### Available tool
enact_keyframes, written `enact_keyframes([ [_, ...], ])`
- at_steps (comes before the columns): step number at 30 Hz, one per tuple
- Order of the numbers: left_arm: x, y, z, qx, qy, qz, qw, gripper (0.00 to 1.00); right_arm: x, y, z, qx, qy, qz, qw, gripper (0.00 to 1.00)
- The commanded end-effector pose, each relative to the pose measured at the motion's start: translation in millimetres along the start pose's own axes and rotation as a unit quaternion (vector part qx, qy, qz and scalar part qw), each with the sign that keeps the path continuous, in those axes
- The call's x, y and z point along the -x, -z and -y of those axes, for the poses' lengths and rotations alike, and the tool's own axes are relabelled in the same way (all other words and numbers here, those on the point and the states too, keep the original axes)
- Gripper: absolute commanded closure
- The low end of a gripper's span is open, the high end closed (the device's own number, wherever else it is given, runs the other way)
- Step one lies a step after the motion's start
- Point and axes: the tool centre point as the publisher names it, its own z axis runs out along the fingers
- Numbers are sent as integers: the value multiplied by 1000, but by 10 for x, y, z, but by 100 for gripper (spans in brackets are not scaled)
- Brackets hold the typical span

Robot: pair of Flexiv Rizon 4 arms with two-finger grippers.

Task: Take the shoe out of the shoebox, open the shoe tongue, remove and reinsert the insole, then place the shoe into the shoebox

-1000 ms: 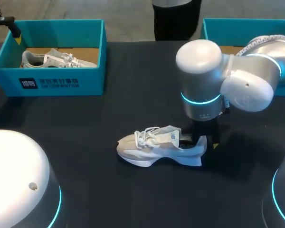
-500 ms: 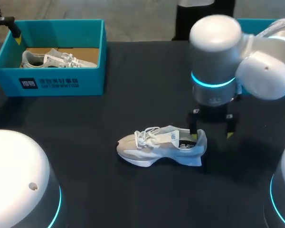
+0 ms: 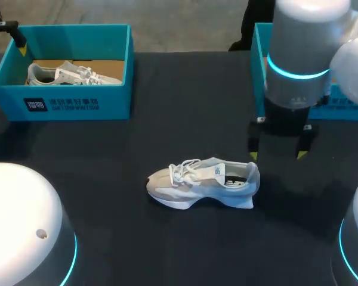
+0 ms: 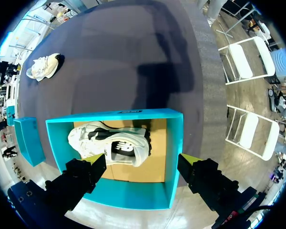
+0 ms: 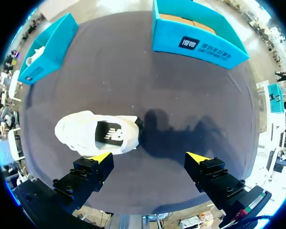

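The shoe [image 3: 203,182], its insole [image 5: 109,133] apparently seated, stands on the counter [image 3: 167,119] just beside and under the spread, empty right pincer [image 3: 277,155], so only returning it to the shoebox [image 5: 200,40] ahead seems left, while the left pincer [image 4: 143,160], also spread, hangs over a second shoe [image 4: 109,148], boxed.

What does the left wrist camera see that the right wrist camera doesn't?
Only the left wrist view looks straight into the teal cardboard shoebox, where a white sneaker lies on the brown floor, under the open left pincer. Only the right wrist view shows the open right pincer and the dark insole inside the white laced shoe on the black table. Both show that table shoe and the table.
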Motion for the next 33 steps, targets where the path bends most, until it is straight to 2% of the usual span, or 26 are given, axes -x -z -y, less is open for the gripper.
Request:
enact_keyframes([
  [1, 3, 4, 11, 1, 0, -1, 1000, 0, 150, 175, 78, 4, 10, -44, 999, 0],
  [13, 3, 4, 11, 1, 0, -1, 1000, 0, 193, 328, 139, 22, 76, -88, 993, 0],
  [16, 3, 4, 11, 1, 0, -1, 1000, 0, 175, 425, 160, 34, 135, -104, 985, 0],
  [18, 3, 4, 11, 1, 0, -1, 1000, 0, 168, 436, 166, 36, 148, -110, 982, 0],
  [22, 3, 4, 11, 1, 0, -1, 1000, 0, 155, 454, 213, 56, 228, -139, 962, 0],
  [24, 3, 4, 11, 1, 0, -1, 1000, 0, 168, 435, 227, 62, 262, -171, 948, 0],
  [27, 3, 4, 11, 1, 0, -1, 1000, 0, 211, 411, 226, 64, 281, -181, 940, 0],
  [29, 3, 4, 11, 1, 0, -1, 1000, 0, 271, 424, 231, 73, 300, -217, 926, 0],
  [31, 3, 4, 11, 1, 0, -1, 1000, 0, 278, 428, 232, 75, 303, -220, 924, 0],
  [32, 3, 4, 11, 1, 0, -1, 1000, 0, 302, 443, 245, 85, 323, -225, 916, 0],
  [33, 3, 4, 11, 1, 0, -1, 1000, 0, 302, 443, 245, 85, 323, -225, 916, 0],
])
